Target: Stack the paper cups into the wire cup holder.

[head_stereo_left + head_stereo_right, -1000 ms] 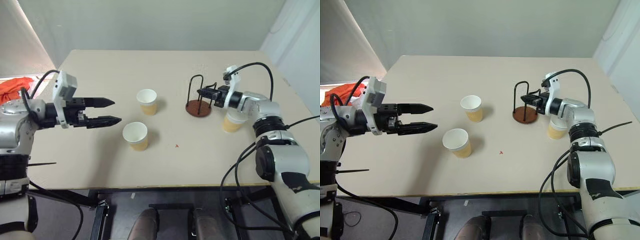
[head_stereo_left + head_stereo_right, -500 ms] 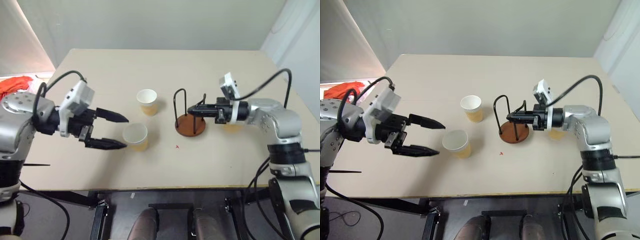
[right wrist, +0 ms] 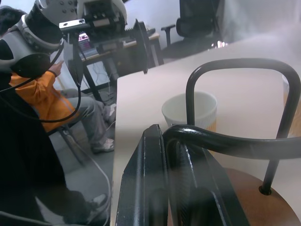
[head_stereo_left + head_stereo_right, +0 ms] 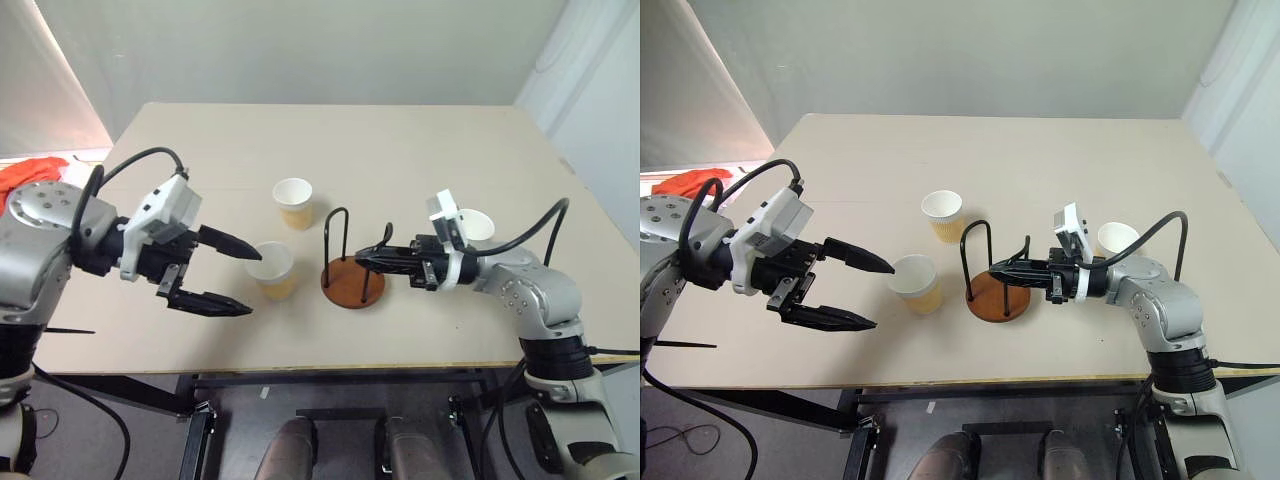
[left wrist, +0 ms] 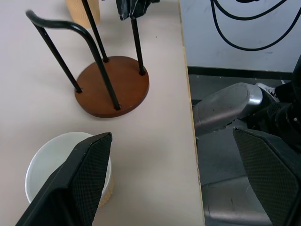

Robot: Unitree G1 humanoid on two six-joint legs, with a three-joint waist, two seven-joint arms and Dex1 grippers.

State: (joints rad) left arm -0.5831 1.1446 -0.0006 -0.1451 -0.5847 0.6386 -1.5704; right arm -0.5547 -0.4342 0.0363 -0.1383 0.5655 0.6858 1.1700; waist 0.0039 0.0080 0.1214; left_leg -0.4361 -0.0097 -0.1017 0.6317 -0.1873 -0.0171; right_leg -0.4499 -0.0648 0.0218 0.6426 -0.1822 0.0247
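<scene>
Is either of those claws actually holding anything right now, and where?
Yes. The right gripper clamps a wire loop of the wire cup holder. The left gripper stands open beside a paper cup.

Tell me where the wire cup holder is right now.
In the left eye view, the wire cup holder stands near the table's front edge, just right of the nearest paper cup, with the right tool shut on one wire loop.

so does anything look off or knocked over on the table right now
Nothing is spilled or tipped. All three paper cups stand upright and apart, none stacked yet. The wire cup holder stands level near the front edge, one wire loop pinched by the right gripper. The left gripper hangs open beside the nearest cup.
</scene>
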